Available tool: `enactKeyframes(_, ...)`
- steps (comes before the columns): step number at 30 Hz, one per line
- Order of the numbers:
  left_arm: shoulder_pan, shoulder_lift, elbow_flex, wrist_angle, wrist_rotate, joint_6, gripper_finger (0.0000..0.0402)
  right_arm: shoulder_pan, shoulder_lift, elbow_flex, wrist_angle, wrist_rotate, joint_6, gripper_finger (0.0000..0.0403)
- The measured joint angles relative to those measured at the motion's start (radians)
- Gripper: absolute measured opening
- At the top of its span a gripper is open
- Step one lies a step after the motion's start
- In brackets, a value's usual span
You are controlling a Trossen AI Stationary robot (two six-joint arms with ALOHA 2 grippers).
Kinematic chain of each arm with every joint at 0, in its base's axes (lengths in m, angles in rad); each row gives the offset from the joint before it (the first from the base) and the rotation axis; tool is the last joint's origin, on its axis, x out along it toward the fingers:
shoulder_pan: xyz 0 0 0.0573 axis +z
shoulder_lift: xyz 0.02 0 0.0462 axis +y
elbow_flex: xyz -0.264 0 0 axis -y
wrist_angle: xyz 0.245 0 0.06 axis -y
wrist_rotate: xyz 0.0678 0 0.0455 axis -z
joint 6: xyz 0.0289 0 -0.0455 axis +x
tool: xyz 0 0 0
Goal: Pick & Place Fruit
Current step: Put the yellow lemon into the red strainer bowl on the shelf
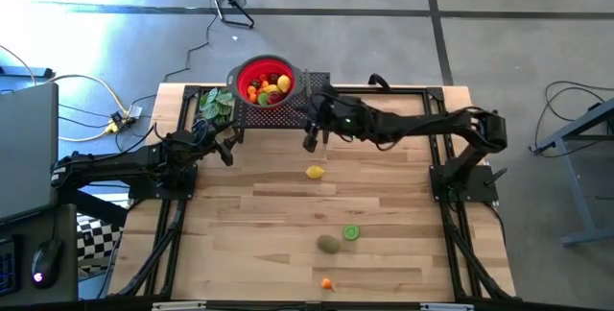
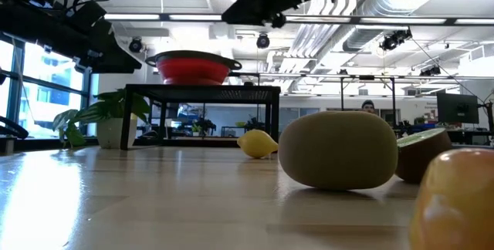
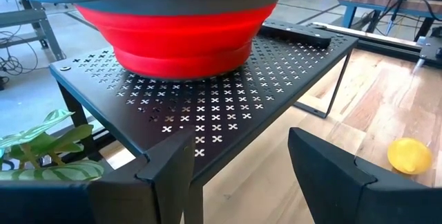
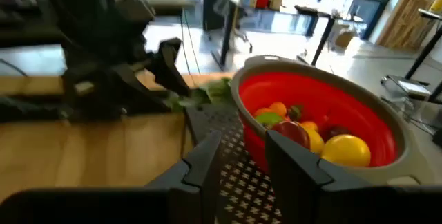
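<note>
One lemon (image 1: 314, 171) below right pincer (image 1: 311, 142)

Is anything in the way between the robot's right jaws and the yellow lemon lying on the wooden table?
Nothing visible is. The right gripper hangs near the black perforated stand that carries the red bowl. The yellow toy lemon lies just below it in the overhead view, with only bare wooden table between them.

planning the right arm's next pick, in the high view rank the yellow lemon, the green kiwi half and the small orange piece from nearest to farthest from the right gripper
1. Yellow toy lemon, mid-table, just below the right gripper.
2. Green kiwi half, farther down, beside a brown kiwi.
3. Small orange fruit piece, by the table's bottom edge.
</note>
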Motion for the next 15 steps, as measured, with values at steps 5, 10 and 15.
enactKeyframes(5,0.000,0.000,0.000,0.000,0.000,0.000,0.0228,0.002,-0.080,-0.165,0.118,0.006,0.030,0.0105)
enactKeyframes(10,0.000,0.000,0.000,0.000,0.000,0.000,0.0228,0.014,-0.113,-0.221,0.089,0.003,0.053,0.0105)
enactKeyframes(15,0.000,0.000,0.000,0.000,0.000,0.000,0.0228,0.056,-0.113,-0.221,0.031,-0.005,0.063,0.0105)
